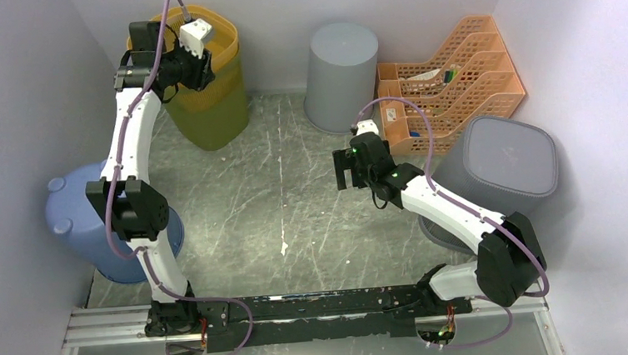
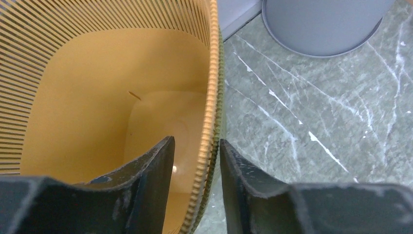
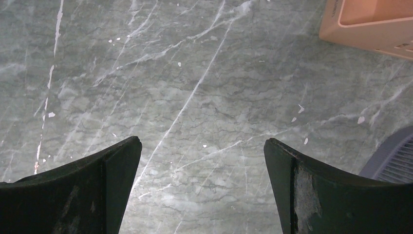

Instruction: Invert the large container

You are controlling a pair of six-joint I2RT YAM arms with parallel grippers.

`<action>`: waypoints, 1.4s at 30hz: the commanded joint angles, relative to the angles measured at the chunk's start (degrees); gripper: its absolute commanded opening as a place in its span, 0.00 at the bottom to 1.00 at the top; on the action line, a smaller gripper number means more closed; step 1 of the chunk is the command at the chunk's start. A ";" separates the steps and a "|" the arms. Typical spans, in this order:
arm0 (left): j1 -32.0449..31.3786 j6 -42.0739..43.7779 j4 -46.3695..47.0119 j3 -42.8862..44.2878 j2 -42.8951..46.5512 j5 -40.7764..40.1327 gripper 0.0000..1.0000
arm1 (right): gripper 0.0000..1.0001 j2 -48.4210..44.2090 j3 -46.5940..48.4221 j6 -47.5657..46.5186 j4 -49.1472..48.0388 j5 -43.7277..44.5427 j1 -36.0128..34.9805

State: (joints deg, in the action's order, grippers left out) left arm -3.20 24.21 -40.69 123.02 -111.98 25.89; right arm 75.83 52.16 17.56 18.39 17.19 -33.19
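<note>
The large yellow slatted container (image 1: 215,101) stands upright at the back left, its mouth facing up. In the left wrist view I look down into its empty inside (image 2: 97,97). My left gripper (image 1: 201,68) sits over its right rim (image 2: 210,97). One finger is inside the container and one outside, and the jaws are narrowly open (image 2: 197,146) with a small gap to the rim on the inner side. My right gripper (image 1: 343,169) hangs open and empty over the bare marble floor (image 3: 202,144) at mid-table.
A grey round bin (image 1: 340,63) stands mouth-down at the back; it also shows in the left wrist view (image 2: 316,24). An orange file rack (image 1: 445,76) is at the back right, a grey square bin (image 1: 506,164) at the right, and a blue container (image 1: 76,219) at the left wall.
</note>
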 commanded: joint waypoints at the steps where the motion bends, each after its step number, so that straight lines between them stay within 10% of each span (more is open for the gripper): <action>1: 0.19 -0.83 -3.85 -0.46 -1.69 -3.64 0.33 | 1.00 -0.86 -0.54 -0.20 1.10 0.60 -0.12; 4: 0.30 -1.86 -3.73 -0.50 -2.16 -3.62 0.07 | 1.00 -0.67 -0.66 -0.09 1.29 0.57 -0.12; 18: 0.30 -13.76 13.78 -4.66 15.70 -0.68 0.07 | 1.00 2.28 -0.05 0.40 0.07 -0.14 -0.12; 27: 0.43 -15.15 6.25 1.82 13.75 0.50 0.07 | 1.00 3.25 0.52 0.27 -0.28 -0.89 -0.12; 33: 1.10 -5.78 -6.47 11.37 6.57 7.11 0.69 | 1.00 2.81 0.77 -0.27 1.28 -0.56 -0.12; 42: 3.57 0.26 -6.14 10.21 2.14 11.44 0.87 | 1.00 2.52 3.74 -0.01 5.39 0.05 -0.21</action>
State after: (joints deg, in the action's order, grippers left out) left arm -0.75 20.14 -45.17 130.37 -107.94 34.74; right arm 78.70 53.43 17.58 21.56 16.47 -33.19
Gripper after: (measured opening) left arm 0.869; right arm 0.999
